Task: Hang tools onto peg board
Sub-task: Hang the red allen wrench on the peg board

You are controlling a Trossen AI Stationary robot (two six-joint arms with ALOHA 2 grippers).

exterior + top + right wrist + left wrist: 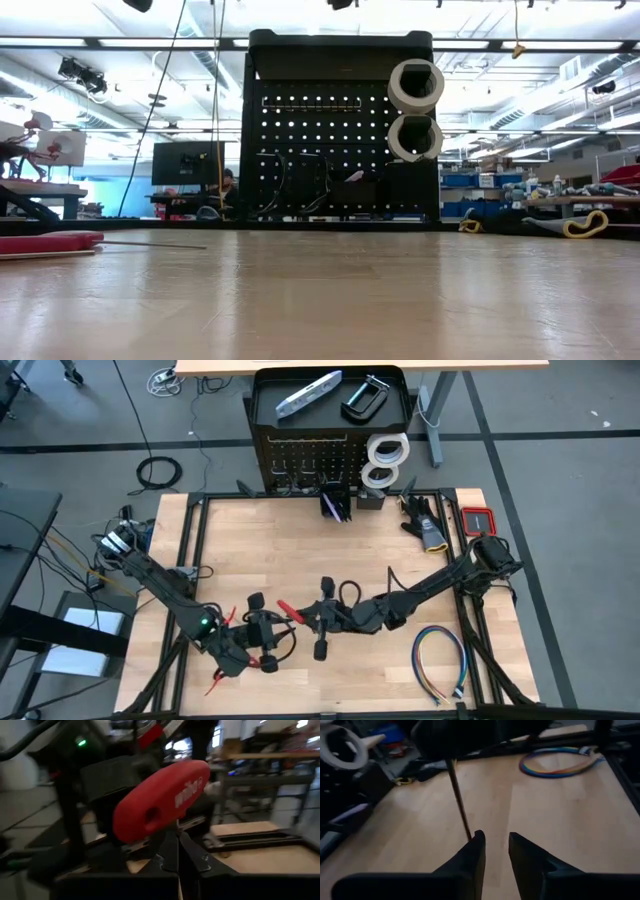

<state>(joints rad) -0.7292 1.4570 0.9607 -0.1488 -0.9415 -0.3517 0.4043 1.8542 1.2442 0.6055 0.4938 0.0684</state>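
Screwdriver (160, 800) gripped in right hand (177, 852)

Red-handled screwdriver (160, 800), white tape rolls (415, 110), black perforated peg board (330, 130), rainbow-striped wire loop (440, 660)

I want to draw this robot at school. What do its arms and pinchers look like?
Draw two thin, dark arms made of jointed pieces. The left arm has a tiny green light near its wrist and loose cables at its base. The right arm is black too. Each ends in a gripper with two dark, pointed, wedge-shaped fingers: left gripper, right gripper.
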